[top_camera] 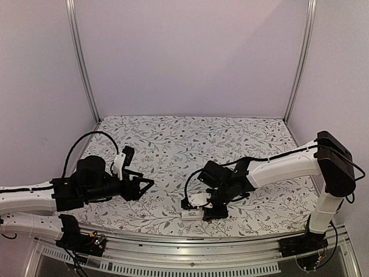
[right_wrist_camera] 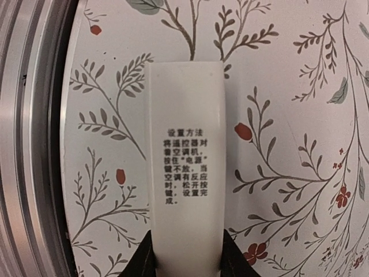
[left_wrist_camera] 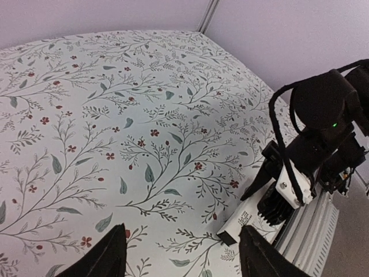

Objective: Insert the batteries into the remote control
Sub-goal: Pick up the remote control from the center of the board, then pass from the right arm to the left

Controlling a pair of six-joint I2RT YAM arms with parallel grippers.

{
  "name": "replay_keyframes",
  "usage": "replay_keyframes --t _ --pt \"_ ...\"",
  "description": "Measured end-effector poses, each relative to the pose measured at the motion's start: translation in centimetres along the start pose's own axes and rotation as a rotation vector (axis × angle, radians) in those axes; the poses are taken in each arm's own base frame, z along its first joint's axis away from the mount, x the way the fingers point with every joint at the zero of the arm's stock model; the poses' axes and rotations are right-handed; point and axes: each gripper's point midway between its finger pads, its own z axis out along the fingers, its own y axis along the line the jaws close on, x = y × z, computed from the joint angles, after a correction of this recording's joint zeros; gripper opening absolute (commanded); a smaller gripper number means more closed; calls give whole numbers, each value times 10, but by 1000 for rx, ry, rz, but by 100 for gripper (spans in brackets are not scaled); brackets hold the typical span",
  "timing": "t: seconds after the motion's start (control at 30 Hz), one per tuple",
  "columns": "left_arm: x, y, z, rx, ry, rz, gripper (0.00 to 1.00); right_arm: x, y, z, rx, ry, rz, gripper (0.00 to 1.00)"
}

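Note:
The remote control is a slim white bar lying near the table's front edge, its face with black printed text up. My right gripper is shut on its near end, with the dark fingertips pressed against both long sides. The left wrist view shows the remote's dark far end sticking out of the right gripper. My left gripper is open and empty above the cloth, to the left of the remote; its gripper points toward it. No batteries show in any view.
A floral cloth covers the table. A metal rail runs along the front edge, right beside the remote. Purple walls with metal posts enclose the back and sides.

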Motion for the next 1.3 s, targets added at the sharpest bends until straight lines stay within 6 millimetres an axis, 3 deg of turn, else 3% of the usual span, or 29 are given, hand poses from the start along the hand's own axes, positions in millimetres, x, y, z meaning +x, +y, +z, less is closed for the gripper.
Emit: replay_keyframes --t 0.13,0.27,0.37,0.53,0.63,0.77,0.97,1.17,1.3 --pt "-4 1 -12 33 -108 -8 67 -6 -3 -19 14 -36 -2 22" --pt "-6 -6 -21 82 -226 47 76 -26 -7 -55 38 -104 -19 22" --pt "-8 -31 -29 168 -308 159 83 -49 -11 -87 59 -157 -39 22" --pt "-11 -82 -41 330 -392 390 85 -92 -19 -151 110 -264 -95 22" --pt "-9 -98 -45 398 -424 483 87 -112 -17 -185 139 -315 -142 22" --pt "-15 -116 -54 479 -497 574 89 -130 -6 -211 147 -345 -207 22" --pt "-30 -139 -52 533 -567 644 90 -159 15 -229 134 -374 -309 22" --pt "-49 -152 -55 558 -635 633 82 -160 24 -215 101 -332 -346 22" --pt "-59 -162 -63 603 -683 620 63 -159 25 -212 96 -318 -349 21"
